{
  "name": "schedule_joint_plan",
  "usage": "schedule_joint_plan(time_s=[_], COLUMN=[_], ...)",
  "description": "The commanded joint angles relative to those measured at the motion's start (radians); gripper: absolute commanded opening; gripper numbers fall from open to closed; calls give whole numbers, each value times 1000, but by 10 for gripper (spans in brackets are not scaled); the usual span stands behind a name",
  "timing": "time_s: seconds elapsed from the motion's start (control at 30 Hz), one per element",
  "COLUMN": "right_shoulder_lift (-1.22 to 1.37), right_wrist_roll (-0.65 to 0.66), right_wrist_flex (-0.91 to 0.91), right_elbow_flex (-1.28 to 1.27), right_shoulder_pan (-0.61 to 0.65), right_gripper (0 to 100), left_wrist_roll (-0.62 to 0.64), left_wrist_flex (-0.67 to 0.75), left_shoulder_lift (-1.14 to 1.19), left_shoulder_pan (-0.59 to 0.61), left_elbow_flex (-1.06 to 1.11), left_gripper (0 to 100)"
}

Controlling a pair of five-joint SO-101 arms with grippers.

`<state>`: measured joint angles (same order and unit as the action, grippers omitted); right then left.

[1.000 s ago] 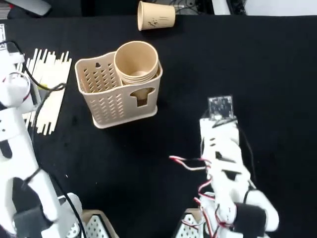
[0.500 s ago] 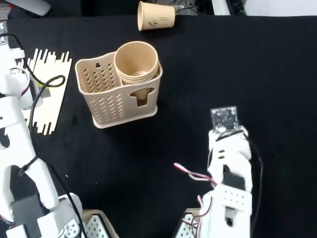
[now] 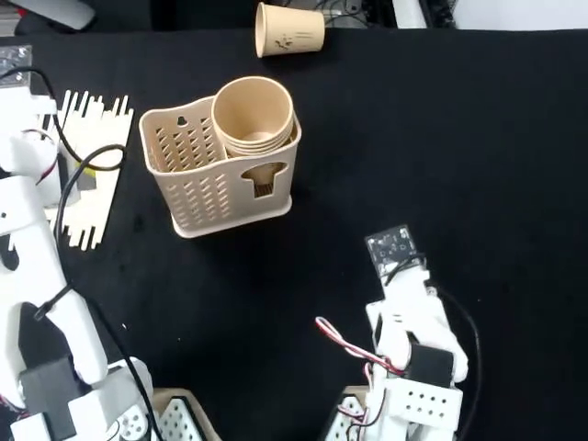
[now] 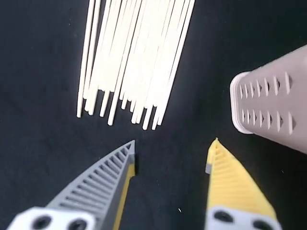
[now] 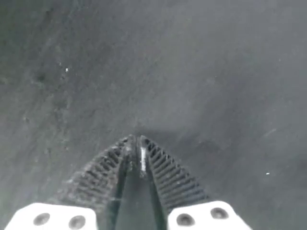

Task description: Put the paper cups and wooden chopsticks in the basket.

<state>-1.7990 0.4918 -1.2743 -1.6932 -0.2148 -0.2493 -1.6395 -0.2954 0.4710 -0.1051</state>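
Observation:
A beige perforated basket stands on the black table with a stack of paper cups in one compartment. Another paper cup lies on its side at the table's far edge. Several wooden chopsticks lie spread out to the left of the basket, partly under the left arm. My left gripper hovers open just short of the chopsticks' ends, with the basket's corner beside it. My right gripper is shut on nothing over bare black cloth near the table's front.
The right arm is folded back at the front right. Two white perforated bases sit at the front edge. Cables run along the left arm. Open black tabletop lies right of the basket.
The right arm has drawn back toward the front edge and turned a little to the left. The left arm has shifted slightly farther over the chopsticks.

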Motion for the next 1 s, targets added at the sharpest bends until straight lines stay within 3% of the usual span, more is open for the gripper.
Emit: schedule_joint_plan(time_s=[0.0,0.2,0.37,0.67,0.97], right_shoulder_lift=[-44,-44,-44,-44,-44], right_wrist_roll=[12,12,12,12,12], right_wrist_flex=[-15,-15,-15,-15,-15], right_elbow_flex=[7,7,7,7,7], right_shoulder_pan=[15,15,11,11,15], right_gripper=[12,12,12,12,12], left_wrist_roll=[-5,2,121,123,129], left_wrist_flex=[-5,3,-20,-112,-118], left_shoulder_lift=[-3,6,87,172,181], left_shoulder_pan=[-1,-7,5,22,22], left_elbow_flex=[25,36,-4,-73,71], left_gripper=[242,241,238,238,238])
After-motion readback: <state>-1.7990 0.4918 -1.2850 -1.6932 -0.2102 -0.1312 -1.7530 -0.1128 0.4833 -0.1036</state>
